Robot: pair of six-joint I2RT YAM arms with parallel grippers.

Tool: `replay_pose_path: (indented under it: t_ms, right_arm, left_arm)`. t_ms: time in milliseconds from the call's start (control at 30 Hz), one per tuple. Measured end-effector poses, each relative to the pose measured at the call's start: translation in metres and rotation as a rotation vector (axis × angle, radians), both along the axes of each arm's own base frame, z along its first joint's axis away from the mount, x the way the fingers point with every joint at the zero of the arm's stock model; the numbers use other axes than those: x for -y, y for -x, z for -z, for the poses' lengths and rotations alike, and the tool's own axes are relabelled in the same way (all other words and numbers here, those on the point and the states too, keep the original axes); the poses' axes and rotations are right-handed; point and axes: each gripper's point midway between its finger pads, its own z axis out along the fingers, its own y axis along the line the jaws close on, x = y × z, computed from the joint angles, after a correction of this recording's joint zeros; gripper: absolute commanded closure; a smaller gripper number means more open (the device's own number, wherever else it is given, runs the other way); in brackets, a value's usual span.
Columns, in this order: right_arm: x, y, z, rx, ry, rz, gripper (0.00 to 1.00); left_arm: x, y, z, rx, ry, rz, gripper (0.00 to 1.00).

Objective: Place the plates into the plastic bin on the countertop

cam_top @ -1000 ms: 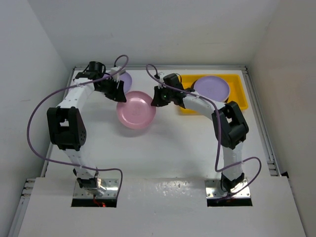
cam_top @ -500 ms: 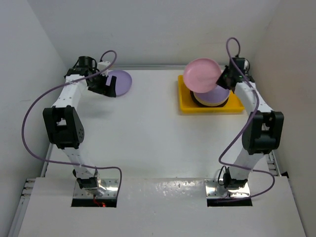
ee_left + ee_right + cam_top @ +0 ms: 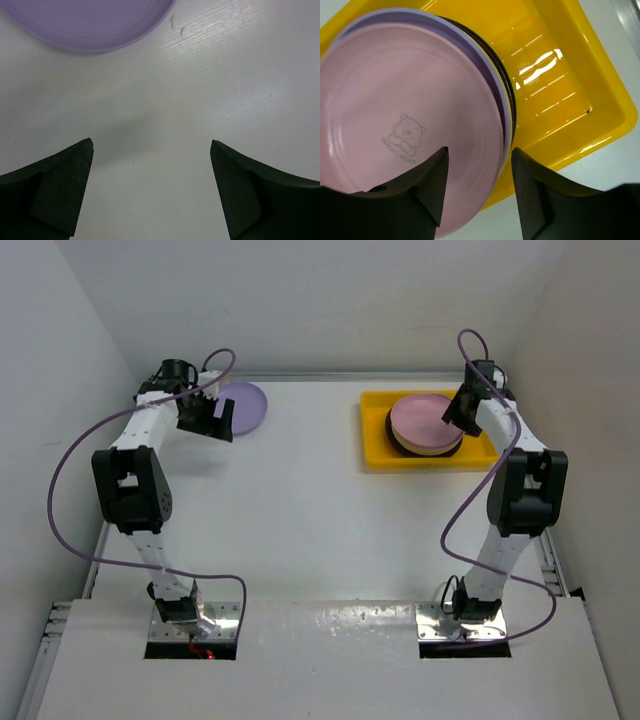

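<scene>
The yellow plastic bin (image 3: 376,445) stands at the back right of the white countertop (image 3: 300,510). In it is a stack of plates with the pink plate (image 3: 422,420) on top. In the right wrist view the pink plate (image 3: 405,125) lies on a lilac plate (image 3: 470,42) and a dark-rimmed one (image 3: 509,95) inside the bin (image 3: 560,75). My right gripper (image 3: 458,412) (image 3: 479,150) is open, its jaws either side of the pink plate's rim with gaps. Another lilac plate (image 3: 245,403) (image 3: 90,25) lies at the back left. My left gripper (image 3: 218,420) (image 3: 152,145) is open just in front of it, over bare countertop.
Walls enclose the countertop at the back and both sides. A metal rail (image 3: 530,490) runs along the right edge, close to the right arm. Purple cables (image 3: 60,490) loop out from both arms.
The right arm carried the pink plate from the middle to the bin, laid it on the stack and opened. The left arm drew back to the lilac plate, its jaws opening wider.
</scene>
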Motion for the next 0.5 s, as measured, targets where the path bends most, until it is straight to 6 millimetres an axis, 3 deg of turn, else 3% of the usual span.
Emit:
replay_pose_path:
  t_ms: [133, 300, 400, 500]
  right_arm:
    - [0.007, -0.005, 0.001, -0.009, 0.041, -0.010, 0.40]
    - [0.012, -0.015, -0.014, 0.015, 0.123, -0.047, 0.37]
    - [0.002, -0.016, -0.020, 0.030, 0.162, -0.088, 0.37]
    - [-0.026, -0.010, -0.031, 0.074, 0.188, -0.155, 0.37]
  left_arm:
    - [-0.005, -0.009, 0.012, -0.012, -0.010, -0.041, 0.00]
    - [-0.018, -0.039, 0.033, -0.010, -0.022, -0.151, 0.00]
    - [-0.030, -0.064, 0.047, 0.006, -0.036, -0.235, 0.00]
    - [-0.042, -0.096, 0.062, 0.043, -0.025, -0.321, 0.00]
